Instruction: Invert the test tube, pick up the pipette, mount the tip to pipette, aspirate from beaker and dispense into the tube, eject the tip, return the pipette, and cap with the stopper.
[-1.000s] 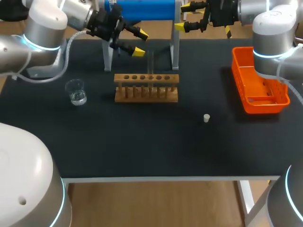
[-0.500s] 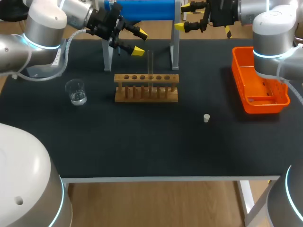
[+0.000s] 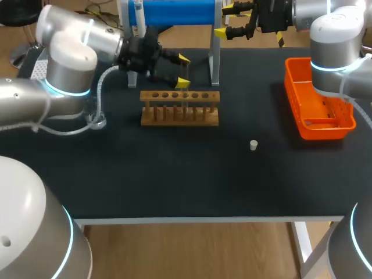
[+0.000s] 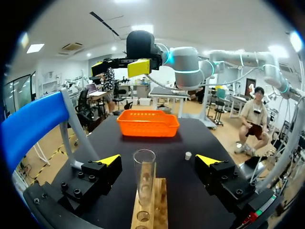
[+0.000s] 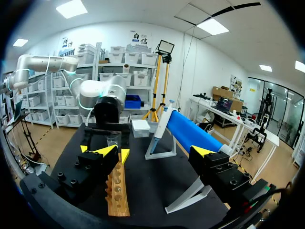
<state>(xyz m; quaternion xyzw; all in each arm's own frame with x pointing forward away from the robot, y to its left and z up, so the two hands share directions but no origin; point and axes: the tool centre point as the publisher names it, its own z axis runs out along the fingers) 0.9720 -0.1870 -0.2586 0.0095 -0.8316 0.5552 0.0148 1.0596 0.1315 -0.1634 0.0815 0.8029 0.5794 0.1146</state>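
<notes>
A clear test tube [image 3: 186, 74] stands upright in the wooden rack [image 3: 179, 108]. My left gripper [image 3: 183, 71] is open, with the tube [image 4: 144, 176] in the gap between its fingers, touching neither. In the left wrist view the rack [image 4: 153, 207] lies under the left gripper [image 4: 158, 161]. My right gripper [image 3: 225, 20] hangs open and empty high at the back, beside the blue stand [image 3: 174, 10] that holds the pipette [image 3: 138, 9]. The pipette [image 5: 162, 121] is ahead of the right gripper [image 5: 151, 151]. A small white stopper [image 3: 253, 145] lies on the mat.
An orange basket [image 3: 317, 102] sits at the right side of the table. The glass beaker [image 3: 96, 120] with water stands left of the rack, partly hidden behind my left arm. The stand's grey legs [image 3: 214, 64] rise just behind the rack.
My left arm has swung right and down from beside the stand to the rack, and its open fingers now straddle the tube. The right arm has not moved.
</notes>
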